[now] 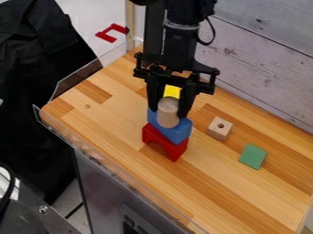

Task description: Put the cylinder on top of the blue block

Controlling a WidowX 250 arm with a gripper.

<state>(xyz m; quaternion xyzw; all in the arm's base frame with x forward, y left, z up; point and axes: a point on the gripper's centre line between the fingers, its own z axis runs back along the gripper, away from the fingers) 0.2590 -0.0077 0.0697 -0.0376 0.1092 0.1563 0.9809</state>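
Observation:
The gripper (pixel 168 112) hangs down over the upper middle of the wooden surface, with its fingers shut on the cylinder. Between them the pale wooden cylinder (pixel 168 115) is upright, its lower end at the top of the blue block (pixel 175 133). Whether it rests on the block or hangs just above cannot be told. The blue block lies on a red arch-shaped block (pixel 161 142). The cylinder hides part of the blue block's top.
A yellow block (pixel 172 91) shows just behind the cylinder. To the right are a wooden block with a hole (pixel 219 128) and a green block (pixel 252 156). A clear rim (pixel 110 167) runs along the table's left and front edge; a whitewashed plank wall (pixel 263 59) stands behind.

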